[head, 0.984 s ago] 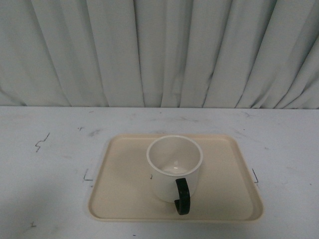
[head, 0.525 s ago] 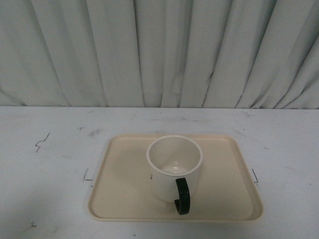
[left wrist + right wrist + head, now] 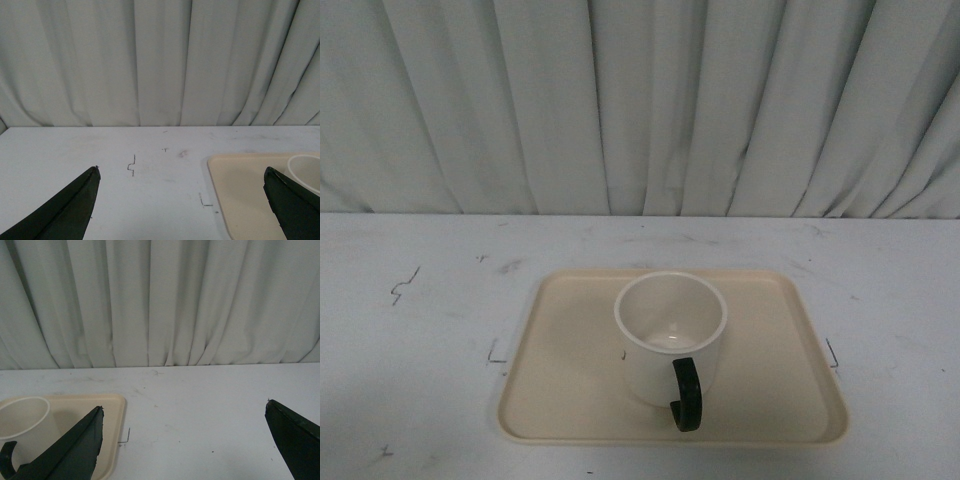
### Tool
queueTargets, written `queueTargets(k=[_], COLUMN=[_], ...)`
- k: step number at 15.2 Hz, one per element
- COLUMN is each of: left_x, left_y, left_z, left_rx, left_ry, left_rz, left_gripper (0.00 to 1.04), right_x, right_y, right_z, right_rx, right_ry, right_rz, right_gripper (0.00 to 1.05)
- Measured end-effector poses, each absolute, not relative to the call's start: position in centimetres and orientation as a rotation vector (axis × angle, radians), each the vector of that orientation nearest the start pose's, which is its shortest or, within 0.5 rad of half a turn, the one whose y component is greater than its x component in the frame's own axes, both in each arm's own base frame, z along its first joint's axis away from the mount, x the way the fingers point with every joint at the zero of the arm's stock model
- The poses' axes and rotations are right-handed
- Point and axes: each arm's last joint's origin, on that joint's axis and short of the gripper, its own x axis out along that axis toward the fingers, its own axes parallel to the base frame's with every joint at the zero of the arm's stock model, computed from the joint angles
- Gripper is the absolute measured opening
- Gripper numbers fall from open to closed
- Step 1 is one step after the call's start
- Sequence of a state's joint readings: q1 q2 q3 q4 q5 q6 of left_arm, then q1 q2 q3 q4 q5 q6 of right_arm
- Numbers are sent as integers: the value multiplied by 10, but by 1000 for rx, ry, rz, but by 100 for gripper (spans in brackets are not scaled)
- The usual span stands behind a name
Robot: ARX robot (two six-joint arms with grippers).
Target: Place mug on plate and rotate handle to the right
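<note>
The cream-white mug [image 3: 665,335] stands upright on the beige tray, the plate [image 3: 565,395], near its middle. Its black handle [image 3: 686,394] points toward the front, slightly right. No smiley face shows. Neither arm is in the front view. In the left wrist view my left gripper [image 3: 182,172] is open over bare table left of the plate [image 3: 240,195], with the mug's rim [image 3: 306,170] at the edge. In the right wrist view my right gripper [image 3: 184,410] is open over bare table right of the plate [image 3: 111,412]; the mug [image 3: 25,427] and handle [image 3: 6,457] show partly.
The white table [image 3: 410,330] carries small black corner marks beside the plate [image 3: 495,355] and a scribble mark [image 3: 405,285]. A pale pleated curtain [image 3: 640,100] hangs along the far edge.
</note>
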State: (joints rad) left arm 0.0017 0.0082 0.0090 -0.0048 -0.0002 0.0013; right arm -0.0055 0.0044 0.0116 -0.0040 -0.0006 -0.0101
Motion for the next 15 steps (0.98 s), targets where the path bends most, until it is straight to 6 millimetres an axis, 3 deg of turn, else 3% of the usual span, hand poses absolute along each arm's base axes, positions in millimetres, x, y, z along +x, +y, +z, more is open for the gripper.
queueTargets(k=[6,7,8,10,12,15], left_x=[98,98,98,98,98,98], left_y=[0,0,0,0,0,0], left_z=[165,165,166,166,166,166], left_rx=[1,1,1,1,1,1], left_ry=[4,4,2,4,3,3], left_rz=[2,4,-2,1,0,0], left_gripper=[98,98,98,98,98,98], right_x=[97,98,107,133,171,235], right_y=[-1,-2,-4,14,26,59], right_z=[167,165,170,192,210,212], right_rx=[-10,-26,23,35,-18,-116], right_ry=[-3,214,386,411,483,710], right_rz=[-5,132,269,589,583,552], right_gripper=[98,98,98,98,98,98])
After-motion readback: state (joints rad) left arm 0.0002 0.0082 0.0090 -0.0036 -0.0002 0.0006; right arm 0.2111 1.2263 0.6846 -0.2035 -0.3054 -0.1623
